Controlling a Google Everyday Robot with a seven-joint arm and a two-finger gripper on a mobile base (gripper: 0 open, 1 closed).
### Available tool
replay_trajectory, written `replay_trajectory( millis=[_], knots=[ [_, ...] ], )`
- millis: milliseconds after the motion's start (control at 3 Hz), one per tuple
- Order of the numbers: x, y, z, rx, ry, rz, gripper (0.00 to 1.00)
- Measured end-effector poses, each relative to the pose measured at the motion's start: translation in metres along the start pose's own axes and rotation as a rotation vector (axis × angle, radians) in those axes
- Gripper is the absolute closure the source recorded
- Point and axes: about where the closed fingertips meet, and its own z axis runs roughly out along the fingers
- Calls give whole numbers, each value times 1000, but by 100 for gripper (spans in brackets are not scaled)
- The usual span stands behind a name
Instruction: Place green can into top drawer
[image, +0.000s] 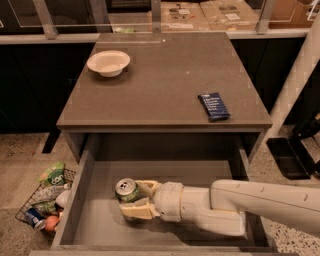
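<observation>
The green can (126, 190) with its silver top stands upright inside the open top drawer (95, 200), left of the middle of its grey floor. My gripper (131, 199) reaches in from the right on a white arm. Its two cream fingers (136, 211) lie on either side of the can and are opening. The can's lower part is hidden behind the near finger, so I cannot tell whether it rests on the drawer floor.
A white bowl (108, 62) sits at the back left of the grey-brown table (160, 85). A dark blue packet (214, 106) lies at the front right. A wire basket (42, 202) of litter, with a blue can (34, 216), stands on the floor left of the drawer.
</observation>
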Motion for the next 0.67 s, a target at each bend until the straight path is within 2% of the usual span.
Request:
replay_trajectory(
  millis=[667],
  knots=[
    [-1, 2, 2, -5, -1, -3, 13]
  ],
)
